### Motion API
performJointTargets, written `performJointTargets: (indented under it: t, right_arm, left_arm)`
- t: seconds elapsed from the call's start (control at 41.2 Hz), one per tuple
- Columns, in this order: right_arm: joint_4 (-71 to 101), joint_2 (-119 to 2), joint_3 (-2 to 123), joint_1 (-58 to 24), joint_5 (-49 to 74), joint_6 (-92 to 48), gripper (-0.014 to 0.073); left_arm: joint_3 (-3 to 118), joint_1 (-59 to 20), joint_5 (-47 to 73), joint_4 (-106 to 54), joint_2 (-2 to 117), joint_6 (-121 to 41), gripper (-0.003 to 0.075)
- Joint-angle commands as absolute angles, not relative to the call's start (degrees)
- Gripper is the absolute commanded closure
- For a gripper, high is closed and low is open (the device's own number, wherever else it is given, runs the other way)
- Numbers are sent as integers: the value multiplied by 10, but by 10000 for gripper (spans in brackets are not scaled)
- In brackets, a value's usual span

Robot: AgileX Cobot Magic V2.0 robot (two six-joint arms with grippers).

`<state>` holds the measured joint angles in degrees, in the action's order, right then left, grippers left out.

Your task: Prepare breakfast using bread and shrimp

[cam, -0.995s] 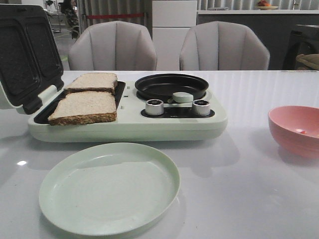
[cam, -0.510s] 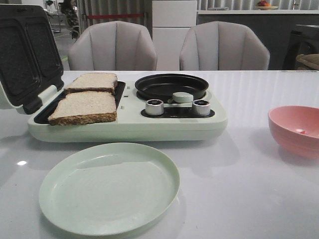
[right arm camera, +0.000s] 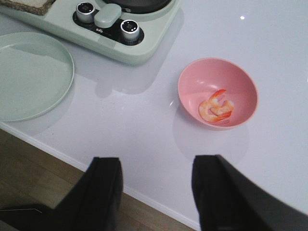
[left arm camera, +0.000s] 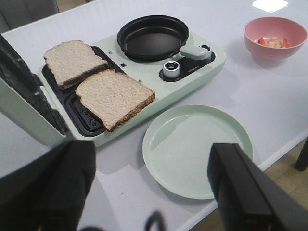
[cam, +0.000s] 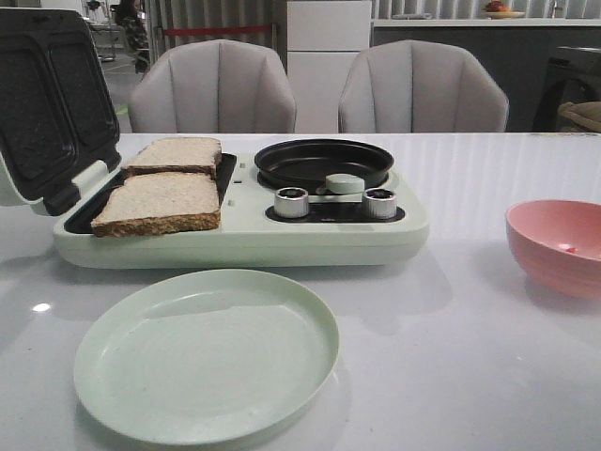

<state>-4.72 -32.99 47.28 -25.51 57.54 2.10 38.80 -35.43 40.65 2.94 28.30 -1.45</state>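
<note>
2 bread (cam: pixel 160 202) slices on sandwich maker (cam: pixel 310 235)

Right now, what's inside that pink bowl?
The round pink bowl holds a few curled pinkish-orange shrimp at its bottom. They overlap, so anything beneath them is hidden.

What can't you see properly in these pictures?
- Shrimp: in the front view the pink bowl wall hides all but a speck.
- Bread: cut off by the right wrist view's edge.
- Left tool and right tool: finger bases run off the wrist views; absent from the front view.
</note>
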Motion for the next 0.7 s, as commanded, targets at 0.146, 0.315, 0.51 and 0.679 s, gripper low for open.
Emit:
performJointTargets:
  t: [0.146,0.315,0.51,0.679]
  right_arm:
    - [-61,-331,487,-251,536,21,143]
    - [-60,-331,487,-251,537,21,143]
    - [-60,-331,487,-251,537,21,143]
    - [-60,-331,487,-251,537,21,143]
  left_arm:
    - [403,-355,358,25,287,-10,199]
    - [423,-355,366,25,310,4,252]
    - [491,-353,415,52,387,10,316]
    - [561,-324,450,105,462,59,377]
